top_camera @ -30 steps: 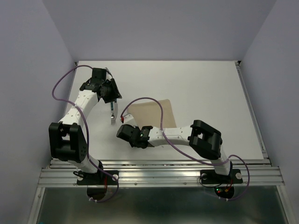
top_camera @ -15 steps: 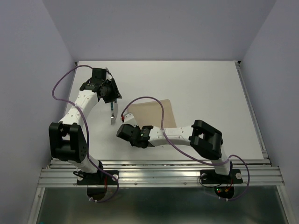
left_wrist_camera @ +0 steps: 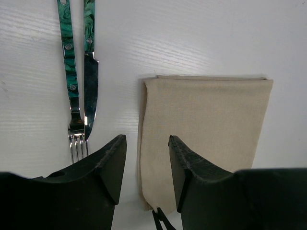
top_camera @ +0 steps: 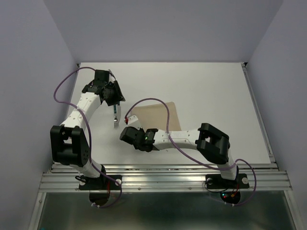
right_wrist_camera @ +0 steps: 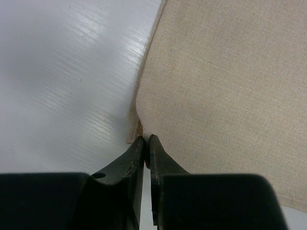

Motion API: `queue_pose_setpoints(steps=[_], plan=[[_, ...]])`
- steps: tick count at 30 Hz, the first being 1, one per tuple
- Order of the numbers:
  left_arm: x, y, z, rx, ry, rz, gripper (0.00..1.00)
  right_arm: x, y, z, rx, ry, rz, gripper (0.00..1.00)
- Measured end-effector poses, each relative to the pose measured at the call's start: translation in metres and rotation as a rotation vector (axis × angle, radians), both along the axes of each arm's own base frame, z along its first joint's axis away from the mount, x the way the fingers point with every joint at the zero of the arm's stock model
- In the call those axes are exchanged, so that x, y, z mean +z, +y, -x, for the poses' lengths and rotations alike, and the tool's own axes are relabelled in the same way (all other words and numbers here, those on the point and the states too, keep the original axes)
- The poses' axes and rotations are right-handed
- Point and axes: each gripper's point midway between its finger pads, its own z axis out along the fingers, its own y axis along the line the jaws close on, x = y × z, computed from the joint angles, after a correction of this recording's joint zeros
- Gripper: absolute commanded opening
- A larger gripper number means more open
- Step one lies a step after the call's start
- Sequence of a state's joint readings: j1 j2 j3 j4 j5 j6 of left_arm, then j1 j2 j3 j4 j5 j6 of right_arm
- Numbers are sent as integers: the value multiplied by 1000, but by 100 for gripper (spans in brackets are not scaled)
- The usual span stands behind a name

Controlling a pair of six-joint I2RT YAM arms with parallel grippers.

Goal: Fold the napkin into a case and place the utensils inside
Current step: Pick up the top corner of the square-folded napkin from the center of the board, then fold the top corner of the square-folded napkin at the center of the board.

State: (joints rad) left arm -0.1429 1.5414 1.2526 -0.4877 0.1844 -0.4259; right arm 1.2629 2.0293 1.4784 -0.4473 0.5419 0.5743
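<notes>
Currently the napkin (top_camera: 156, 115) lies folded into a flat oblong on the surface (top_camera: 216, 91), with the utensils (top_camera: 115, 119) (fork (left_wrist_camera: 72, 86) and knife (left_wrist_camera: 90, 81)) side by side just left of it, not yet inside. Right end effector (right_wrist_camera: 146, 140) is closed tight on the cloth edge at a near corner — looks like top layer only, can't confirm. Left end effector (left_wrist_camera: 146, 143) is partly open, empty, hovering above both. Reads as folding the top layer over to shape the case. Next: lift that layer gently without dragging the stack — then left picks the utensils.
</notes>
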Motion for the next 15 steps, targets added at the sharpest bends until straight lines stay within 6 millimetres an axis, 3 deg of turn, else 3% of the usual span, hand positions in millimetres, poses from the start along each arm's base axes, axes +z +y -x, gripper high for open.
queue_pose_setpoints(steps=[10,15], plan=[[0,0,0,-1,0,-1,51,1,-1,-4,-10,7,-9,9],[0,0,0,-2,0,-2,51,18,-11,-29,-57,31,-78,9]])
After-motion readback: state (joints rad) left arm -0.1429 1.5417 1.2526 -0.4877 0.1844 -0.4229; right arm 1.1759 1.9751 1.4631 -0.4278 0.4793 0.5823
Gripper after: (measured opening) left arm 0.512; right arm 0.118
